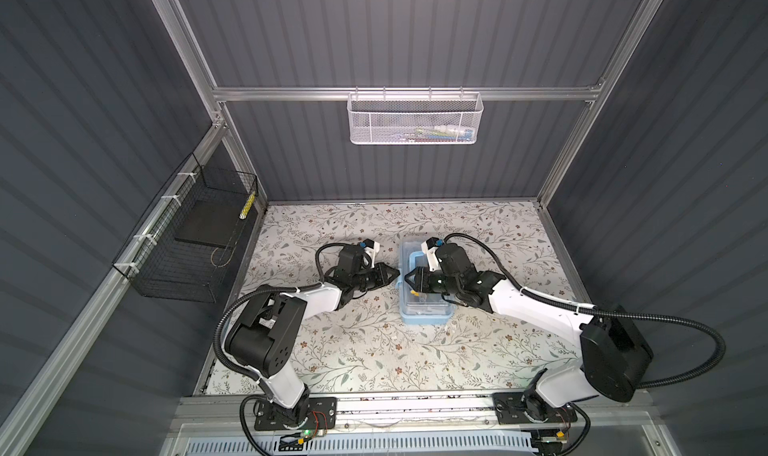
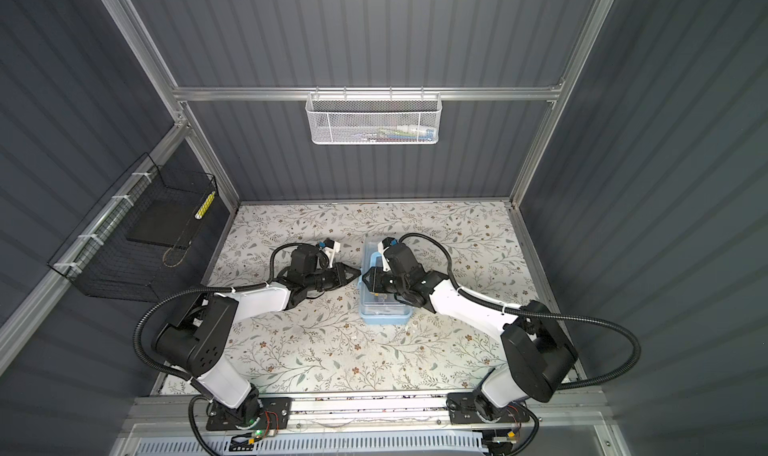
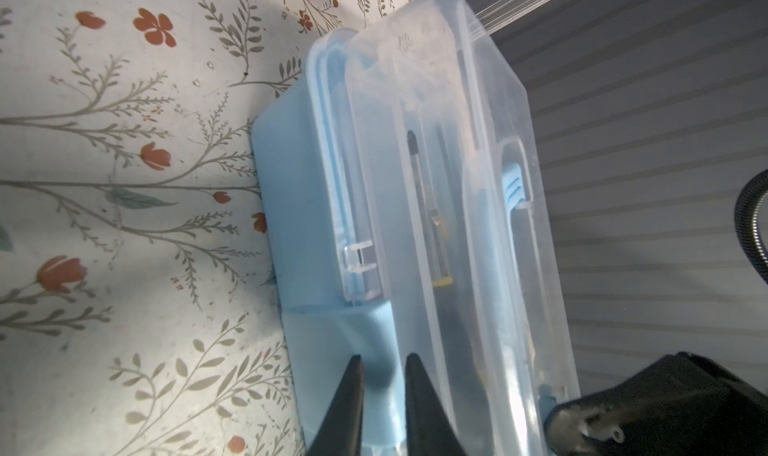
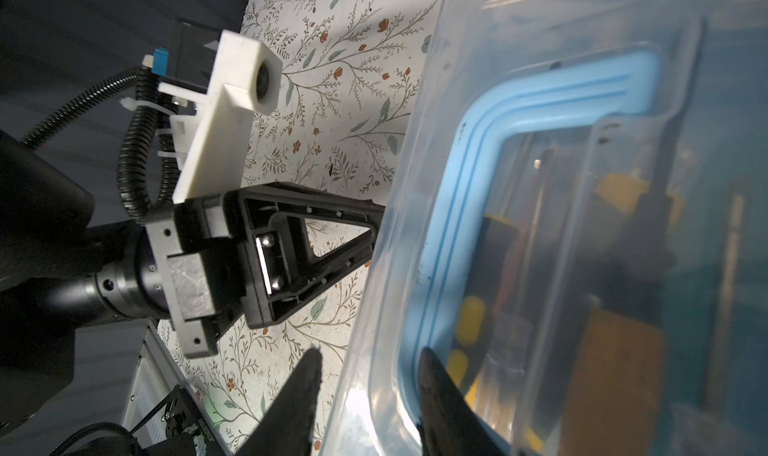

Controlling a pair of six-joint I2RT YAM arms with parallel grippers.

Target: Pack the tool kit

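Note:
The tool kit (image 1: pixel 424 308) (image 2: pixel 384 313), a light-blue box with a clear lid (image 3: pixel 436 101), sits mid-table with its lid down. Yellow-black tools show blurred through the lid, under the flat light-blue handle (image 4: pixel 540 88). My left gripper (image 1: pixel 397 273) (image 2: pixel 358 273) (image 3: pixel 382 360) is at the box's left side. Its jaws stand a narrow gap apart over the blue latch (image 3: pixel 353 333), nothing clamped. My right gripper (image 1: pixel 408 281) (image 2: pixel 365 281) (image 4: pixel 368 356) hangs open over the box's left edge. One fingertip (image 4: pixel 307 362) is outside the rim, the other sits on the lid by the handle.
A white mesh basket (image 1: pixel 415 119) hangs on the back wall with small items in it. A black wire basket (image 1: pixel 187 242) on the left wall holds a black block and a yellow-black item (image 1: pixel 248 207). The floral table (image 1: pixel 374 350) is walled on three sides.

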